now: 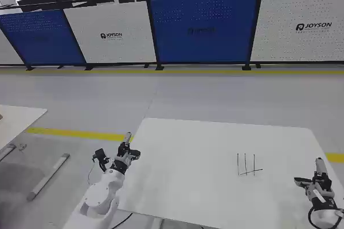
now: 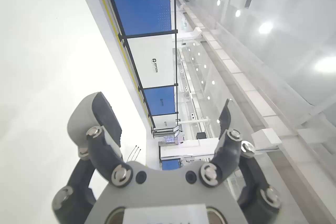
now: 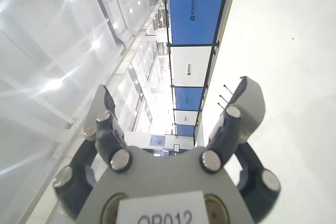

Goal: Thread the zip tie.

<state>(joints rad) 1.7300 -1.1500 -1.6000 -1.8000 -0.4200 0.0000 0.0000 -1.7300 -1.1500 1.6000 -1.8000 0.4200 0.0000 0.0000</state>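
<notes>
Zip ties (image 1: 246, 165) lie at 3 o'clock on table (image 1: 183, 194): light, floppy, slick; pinch near head. Left gripper (image 2: 169, 114), right gripper (image 3: 174, 93) gape wide, empty.

A finger (image 3: 249, 99) of the right hand (image 3: 174, 84) hides part of the zip ties (image 3: 221, 96).

zip ties (image 1: 245, 163): black | table (image 1: 183, 172): white | wall panels (image 1: 203, 31): blue and white, dotted | floor stripe (image 1: 74, 134): yellow

The table (image 1: 183, 189) is smooth, matt white. The zip ties (image 1: 245, 164) look like black plastic. The left gripper (image 2: 168, 109) has shiny metal screws (image 2: 122, 176).
</notes>
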